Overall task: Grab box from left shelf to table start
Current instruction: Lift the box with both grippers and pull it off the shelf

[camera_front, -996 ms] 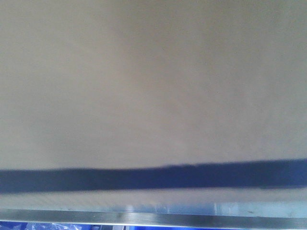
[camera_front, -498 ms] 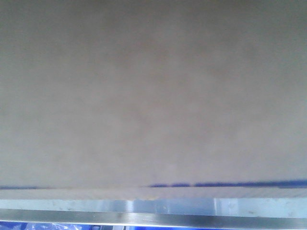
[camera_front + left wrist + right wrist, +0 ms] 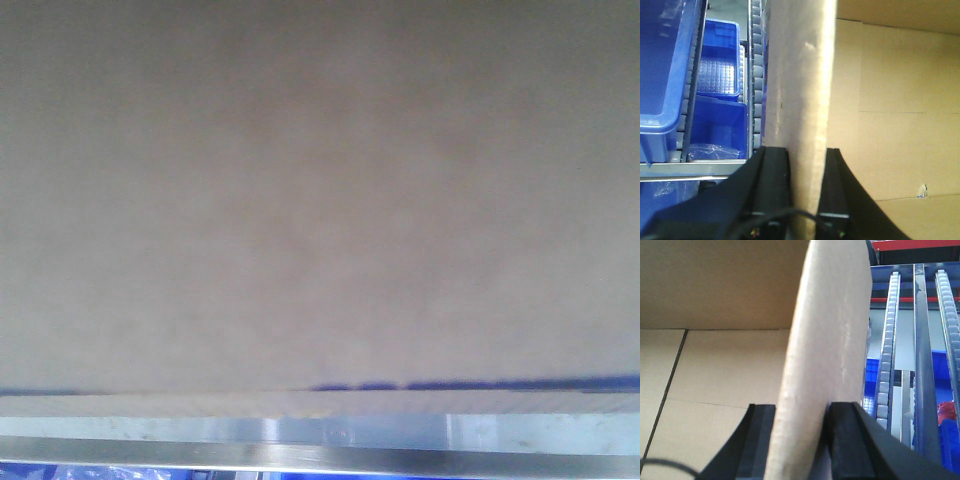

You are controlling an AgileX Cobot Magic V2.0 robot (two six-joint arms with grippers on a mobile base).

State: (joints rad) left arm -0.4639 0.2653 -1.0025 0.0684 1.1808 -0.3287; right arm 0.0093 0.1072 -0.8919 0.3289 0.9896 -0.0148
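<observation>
The box [image 3: 320, 200], plain brown cardboard, fills almost the whole front view; its lower edge lies just above the left shelf's silvery metal rail [image 3: 320, 455]. In the left wrist view my left gripper [image 3: 805, 152] is shut on an upright side wall of the box [image 3: 800, 75], one black finger [image 3: 774, 170] outside and the other inside the open box. In the right wrist view my right gripper [image 3: 802, 407] is shut on the opposite wall of the box [image 3: 830, 315], again with one finger on each face. The box's bare inner floor shows in both wrist views.
Blue plastic bins [image 3: 715, 60] and a grey roller track [image 3: 756, 75] sit left of the box. On the right are more roller tracks [image 3: 888, 340], a metal rail [image 3: 922, 365], blue bins [image 3: 872, 375] and a red beam [image 3: 915, 245].
In the front view the box's lower edge has sunk toward the rail over the last second. The dark blue band under it shrank to a thin line. Almost nothing moved in the last half second.
</observation>
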